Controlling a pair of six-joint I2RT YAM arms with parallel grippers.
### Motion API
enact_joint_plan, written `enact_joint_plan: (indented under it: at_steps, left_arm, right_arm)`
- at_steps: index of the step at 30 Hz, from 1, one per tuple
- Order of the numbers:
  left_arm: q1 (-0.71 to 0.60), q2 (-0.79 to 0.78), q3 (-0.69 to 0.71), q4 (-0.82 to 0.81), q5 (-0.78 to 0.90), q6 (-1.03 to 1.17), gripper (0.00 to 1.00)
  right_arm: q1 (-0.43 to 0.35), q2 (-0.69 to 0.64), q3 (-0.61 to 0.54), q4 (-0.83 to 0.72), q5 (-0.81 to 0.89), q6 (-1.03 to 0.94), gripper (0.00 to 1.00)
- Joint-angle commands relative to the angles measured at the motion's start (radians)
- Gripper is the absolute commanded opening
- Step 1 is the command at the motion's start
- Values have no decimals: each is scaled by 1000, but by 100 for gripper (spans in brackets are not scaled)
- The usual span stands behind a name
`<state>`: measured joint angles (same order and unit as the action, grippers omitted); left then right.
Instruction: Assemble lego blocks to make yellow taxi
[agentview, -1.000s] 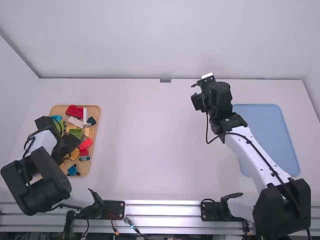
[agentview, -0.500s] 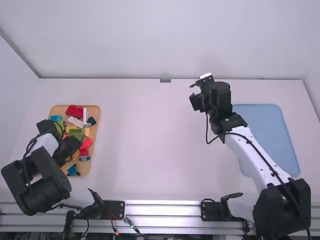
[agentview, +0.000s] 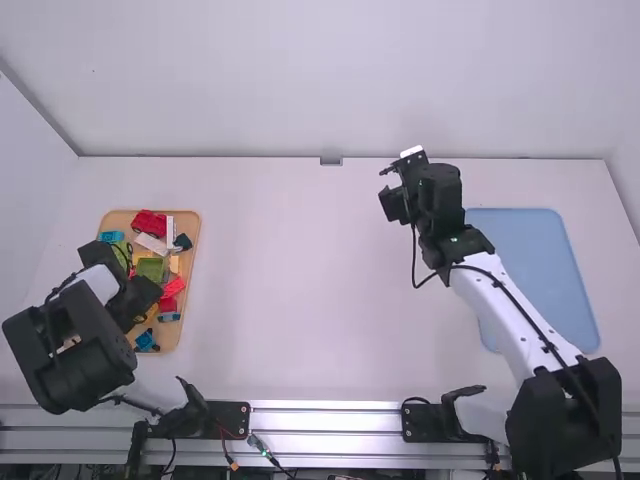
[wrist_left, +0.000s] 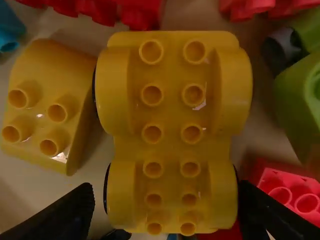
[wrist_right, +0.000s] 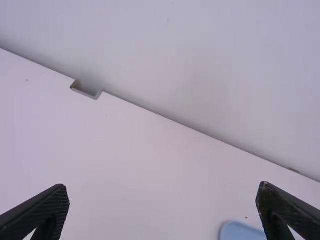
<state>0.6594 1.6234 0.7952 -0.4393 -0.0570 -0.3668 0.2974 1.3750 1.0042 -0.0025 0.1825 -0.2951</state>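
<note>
In the high view my left gripper (agentview: 128, 300) hangs over the near left part of the wooden tray (agentview: 186, 330), its fingertips hidden from above. The left wrist view has a yellow wheeled car base with studs (wrist_left: 172, 115) below the open left gripper (wrist_left: 167, 212); one finger stands on either side of its narrower end, the one at the right close against it. Beside the base lies a yellow sloped block (wrist_left: 42, 107). My right gripper (agentview: 402, 188) is over the far right of the table, and in the right wrist view the right gripper (wrist_right: 162, 210) is open with nothing between its fingers.
Red bricks (wrist_left: 102, 10), a pink-red brick (wrist_left: 292, 192) and a green piece (wrist_left: 300, 95) crowd around the car base. A blue flat tray (agentview: 530, 270) lies on the right of the white table (agentview: 300, 280), beside the right arm.
My left arm has shifted slightly over the near part of the wooden tray, its elbow moving a little. The right arm has stayed almost still.
</note>
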Motion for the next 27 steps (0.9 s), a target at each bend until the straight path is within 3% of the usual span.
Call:
enact_joint_plan:
  at_steps: [1, 12, 16, 17, 21, 27]
  left_arm:
    - [3, 11, -17, -3, -14, -2, 75]
    - [3, 13, -63, 67, -11, 24, 76]
    - [2, 13, -59, 64, -12, 24, 61]
    - [1, 13, -52, 62, -15, 24, 52]
    - [3, 13, -18, 44, -15, 29, 43]
    - [-1, -44, 78, -53, -10, 42, 43]
  right_arm:
    - [6, 5, 34, 5, -3, 2, 99]
    - [31, 5, 34, 19, -2, -1, 99]
    - [31, 5, 34, 18, -2, 0, 99]
    - [31, 5, 34, 15, -2, 0, 99]
    - [31, 5, 34, -2, 0, -1, 99]
    - [31, 5, 34, -29, 0, 0, 99]
